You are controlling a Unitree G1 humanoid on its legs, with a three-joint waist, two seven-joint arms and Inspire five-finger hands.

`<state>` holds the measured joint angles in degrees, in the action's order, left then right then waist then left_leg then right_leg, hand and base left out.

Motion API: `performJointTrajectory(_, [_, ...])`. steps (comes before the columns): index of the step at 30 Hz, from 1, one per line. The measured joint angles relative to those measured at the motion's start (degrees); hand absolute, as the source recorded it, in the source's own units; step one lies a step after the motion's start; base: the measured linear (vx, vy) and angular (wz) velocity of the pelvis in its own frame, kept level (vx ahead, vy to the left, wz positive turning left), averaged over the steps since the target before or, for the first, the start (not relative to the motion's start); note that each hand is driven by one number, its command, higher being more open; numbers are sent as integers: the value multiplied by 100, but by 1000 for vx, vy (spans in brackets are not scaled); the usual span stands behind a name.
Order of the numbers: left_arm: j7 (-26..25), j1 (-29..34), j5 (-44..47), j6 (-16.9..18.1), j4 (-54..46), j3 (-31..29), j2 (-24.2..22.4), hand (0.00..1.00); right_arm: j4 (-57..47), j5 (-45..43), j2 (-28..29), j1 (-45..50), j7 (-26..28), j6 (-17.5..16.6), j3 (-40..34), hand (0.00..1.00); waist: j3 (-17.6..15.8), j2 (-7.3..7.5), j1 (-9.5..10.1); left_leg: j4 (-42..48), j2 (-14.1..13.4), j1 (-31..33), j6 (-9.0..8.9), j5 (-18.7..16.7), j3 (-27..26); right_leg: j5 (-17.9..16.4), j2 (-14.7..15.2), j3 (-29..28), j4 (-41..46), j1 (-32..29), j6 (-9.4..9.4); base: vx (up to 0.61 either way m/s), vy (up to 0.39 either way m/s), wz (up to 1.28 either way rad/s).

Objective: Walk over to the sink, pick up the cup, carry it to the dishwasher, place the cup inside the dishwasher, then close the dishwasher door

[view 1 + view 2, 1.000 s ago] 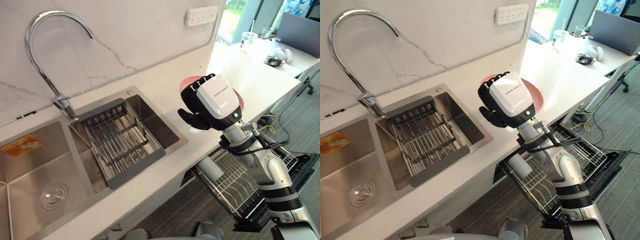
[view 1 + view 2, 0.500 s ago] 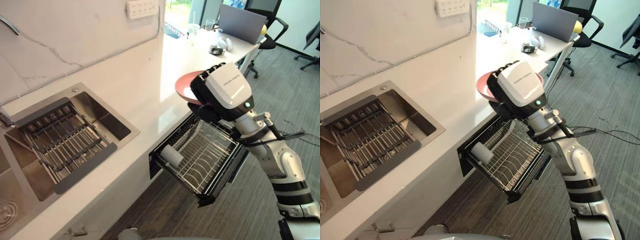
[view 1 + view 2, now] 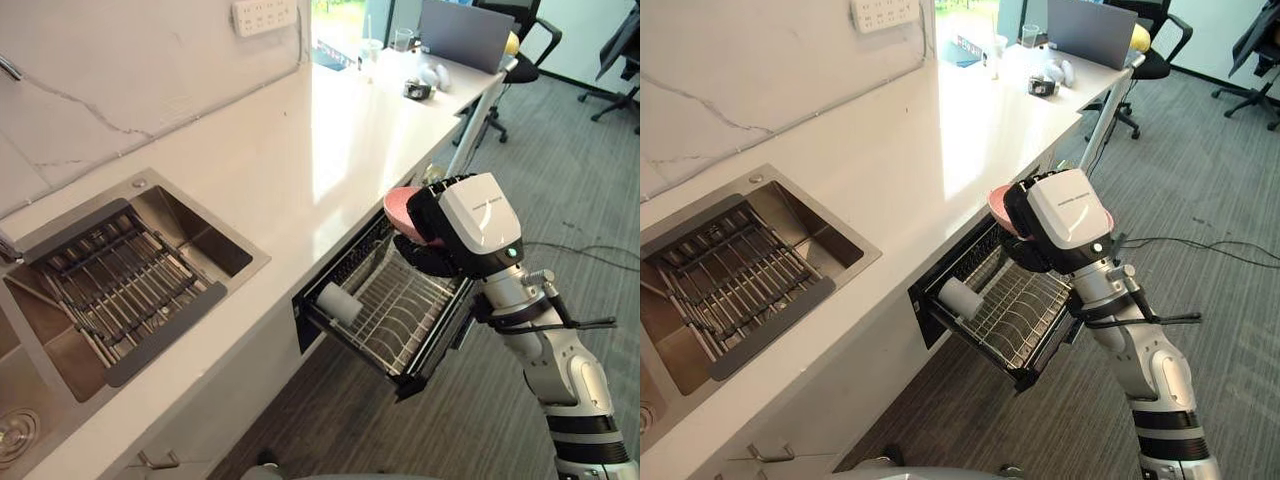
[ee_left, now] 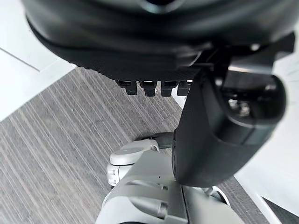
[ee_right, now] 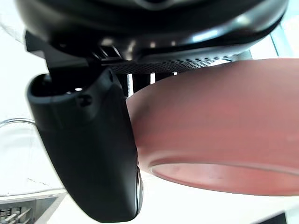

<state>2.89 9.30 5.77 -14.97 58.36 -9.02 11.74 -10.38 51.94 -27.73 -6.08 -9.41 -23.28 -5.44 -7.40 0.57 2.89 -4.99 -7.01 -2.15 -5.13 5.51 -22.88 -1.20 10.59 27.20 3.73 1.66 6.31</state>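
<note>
My right hand (image 3: 462, 228) is shut on a pink, bowl-shaped cup (image 3: 401, 206), with the thumb (image 5: 88, 149) pressed against the cup's wall (image 5: 219, 121). Hand and cup hang just off the counter's edge, above the far end of the pulled-out dishwasher rack (image 3: 400, 315). The rack is a wire basket standing out from under the white counter (image 3: 300, 150). A white cup (image 3: 339, 303) lies on its side at the rack's near left corner. My left hand (image 4: 140, 32) hangs relaxed and holds nothing, low over the grey carpet.
The steel sink (image 3: 200, 235) with a dark drain rack (image 3: 125, 285) lies to the left in the counter. A desk with a laptop (image 3: 465, 30) and an office chair (image 3: 535, 50) stands at the back right. Grey carpet (image 3: 560, 140) spreads to the right.
The camera has swung right, away from the sink. My right hand has come down with the pink cup from above the counter to just over the open dishwasher rack.
</note>
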Motion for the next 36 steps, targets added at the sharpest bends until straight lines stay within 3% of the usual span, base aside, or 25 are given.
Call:
performJointTrajectory(5, [4, -238, 115, 138, 68, 261, -25, 100, 725, 12, -1, -351, -356, 438, 0, 0, -234, -204, -70, 1, 36, 396, 102, 134, -37, 43, 81, -94, 204, -507, -64, -76, 19, -2])
performJointTrajectory(10, [10, -557, 414, 329, 74, 491, 18, 100, 1200, -2, -22, -1049, -954, 771, 28, 0, -783, -410, -142, 1, 40, 843, 174, 309, -161, 125, 91, -286, 400, -1137, -168, -83, 19, -12])
performJointTrajectory(13, [11, -654, 627, 385, 56, 614, 29, 100, 1509, -65, -158, -1384, -1053, 1011, 187, 0, -1014, -507, -137, 1, 35, 952, 191, 342, -251, 142, 95, -390, 491, -1349, -193, -26, 6, -14])
performJointTrajectory(20, [25, -1105, 830, 260, -23, 842, 119, 100, 2291, -328, -587, -2562, -1057, 1222, 614, 0, -1543, -740, -129, 5, 83, 1465, 298, 468, -301, 258, 148, -474, 600, -1956, -237, 8, 15, -2])
performJointTrajectory(26, [109, -1490, 1295, 17, -21, 949, 14, 100, 3259, -531, -858, -3744, -942, 1454, 1219, 0, -1748, -945, 113, 13, 140, 1952, 397, 545, -253, 466, 164, -453, 422, -2329, -240, 6, 13, 6])
performJointTrajectory(33, [98, -1983, 1665, 5, -217, 954, -213, 100, 4334, -971, -890, -4560, -594, 1830, 1854, 0, -1819, -1050, 350, 23, 217, 2346, 479, 619, -65, 625, 201, -320, 205, -2515, -215, -5, 7, 15])
performJointTrajectory(34, [103, -1997, 1693, 7, -240, 956, -237, 100, 4421, -1049, -890, -4578, -571, 1879, 1889, 100, -1824, -1058, 363, 25, 222, 2356, 480, 620, -49, 626, 205, -317, 204, -2514, -214, 15, 17, 13])
performJointTrajectory(36, [117, -2058, 1786, 18, -256, 960, -319, 100, 4768, -1391, -878, -4608, -533, 2014, 1952, 100, -1839, -1065, 409, 36, 225, 2374, 482, 620, -4, 626, 206, -313, 198, -2502, -214, 15, 7, 10])
